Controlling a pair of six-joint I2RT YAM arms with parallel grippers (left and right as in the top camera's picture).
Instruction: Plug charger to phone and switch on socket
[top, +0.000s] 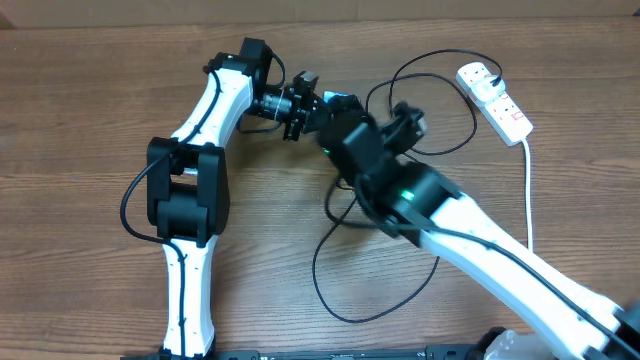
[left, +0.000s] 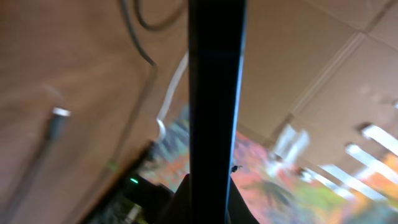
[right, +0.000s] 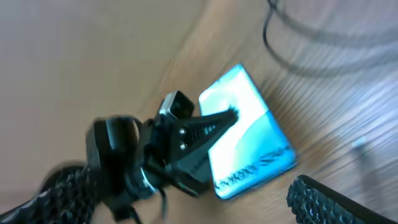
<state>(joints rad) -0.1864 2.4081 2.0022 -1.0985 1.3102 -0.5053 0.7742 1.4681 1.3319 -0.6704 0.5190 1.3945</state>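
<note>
Grasps, in the clenched left hand (right: 219, 124), the slim rectangular smartphone (right: 249, 140) with its blue-teal screen lit, clamped from one long side. Shows it edge-on, as a dark upright bar, from the left wrist. Holds it tilted over the brown wooden desk (top: 80, 150), near the top middle, between the two arms. Hovers just beside it with the right hand (top: 405, 122) released and nothing in it, two ribbed fingers (right: 323, 199) in view. Trails the long thin black charger cable (top: 316, 275) in loose loops across the desk, white plug seated in the white oblong power strip (top: 510, 115) at upper right, well apart from the smartphone. Cannot tell whether the connector tip reaches the smartphone.
</note>
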